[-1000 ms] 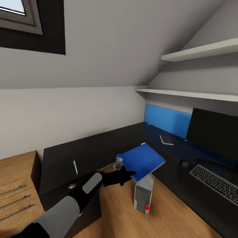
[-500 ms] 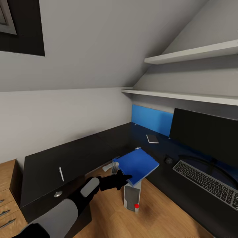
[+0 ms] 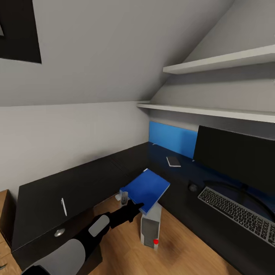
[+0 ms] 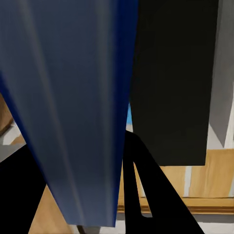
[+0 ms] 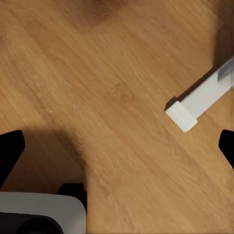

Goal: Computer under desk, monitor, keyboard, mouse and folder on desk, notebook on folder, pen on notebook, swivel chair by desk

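Over the last second the head view has swung right, so the window has slid out of frame and more of the monitor [image 3: 236, 160] and keyboard [image 3: 238, 214] shows; that is camera motion. Against the desk [image 3: 76, 187], though, the blue folder [image 3: 145, 190] has stayed about where it was. The left gripper [image 3: 134, 206] is clamped on the folder's near edge, the folder held tilted in the air above the computer [image 3: 150, 228]. The notebook [image 3: 173, 161] lies by the blue back panel and the pen [image 3: 63, 206] on the desk's left wing. The right gripper [image 5: 117, 146] hangs open over the wood floor [image 5: 112, 87].
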Available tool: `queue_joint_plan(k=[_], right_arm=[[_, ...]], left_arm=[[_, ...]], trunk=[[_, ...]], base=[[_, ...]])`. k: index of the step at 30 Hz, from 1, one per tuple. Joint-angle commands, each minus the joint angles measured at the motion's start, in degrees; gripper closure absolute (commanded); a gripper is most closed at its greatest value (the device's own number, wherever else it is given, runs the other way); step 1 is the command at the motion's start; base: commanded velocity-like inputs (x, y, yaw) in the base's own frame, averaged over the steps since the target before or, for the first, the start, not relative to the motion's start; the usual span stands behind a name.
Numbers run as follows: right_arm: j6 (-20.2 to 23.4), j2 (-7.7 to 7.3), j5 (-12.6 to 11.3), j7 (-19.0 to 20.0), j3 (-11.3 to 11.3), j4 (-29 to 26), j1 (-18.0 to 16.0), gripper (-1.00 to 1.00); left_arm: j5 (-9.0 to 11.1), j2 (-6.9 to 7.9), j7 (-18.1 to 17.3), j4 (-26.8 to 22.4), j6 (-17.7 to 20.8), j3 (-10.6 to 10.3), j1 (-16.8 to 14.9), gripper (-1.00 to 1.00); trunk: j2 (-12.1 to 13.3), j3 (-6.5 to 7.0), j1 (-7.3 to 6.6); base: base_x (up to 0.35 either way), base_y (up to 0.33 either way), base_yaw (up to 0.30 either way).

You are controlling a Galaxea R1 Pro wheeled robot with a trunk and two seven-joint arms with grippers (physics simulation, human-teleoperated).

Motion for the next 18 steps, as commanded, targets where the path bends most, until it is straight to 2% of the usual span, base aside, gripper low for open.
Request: queue_joint_plan(k=[1, 6, 13, 15, 18], right_arm=[[-0.1, -0.05, -0.6, 0.1, 0.3, 0.0, 0.0, -1.0], [-0.1, -0.04, -0.6, 0.1, 0.2, 0.0, 0.0, -1.0], [0.0, -0.04, -0.6, 0.0, 0.2, 0.0, 0.0, -1.0], [-0.1, -0.04, -0.6, 0.1, 0.2, 0.0, 0.0, -1.0], [-0.1, -0.04, -0.6, 0.0, 0.3, 0.0, 0.0, -1.0]], left_arm=[[0.6, -0.01, -0.2, 0.6, 0.2, -0.3, -0.1, 1.0], [0.6, 0.0, -0.2, 1.6, -0.3, -0.2, 0.0, 1.0], [1.2, 0.46, -0.4, 1.9, -1.6, 0.2, 1.9, 1.0], [1.3, 1.31, -1.1, 1.9, -1.9, 1.3, 2.6, 1.0], [0.9, 2.05, -1.9, 2.0, -4.5, 3.9, 3.2, 1.0]], trunk=[[0.0, -0.05, 0.04], [0.0, 0.02, 0.04], [0.0, 0.19, 0.04], [0.0, 0.23, 0.04], [0.0, 0.27, 0.04]], base=[[0.316, 0.0, -0.244], [0.239, 0.0, -0.272], [0.047, 0.0, -0.291], [0.008, 0.0, -0.27], [0.004, 0.0, -0.133]])
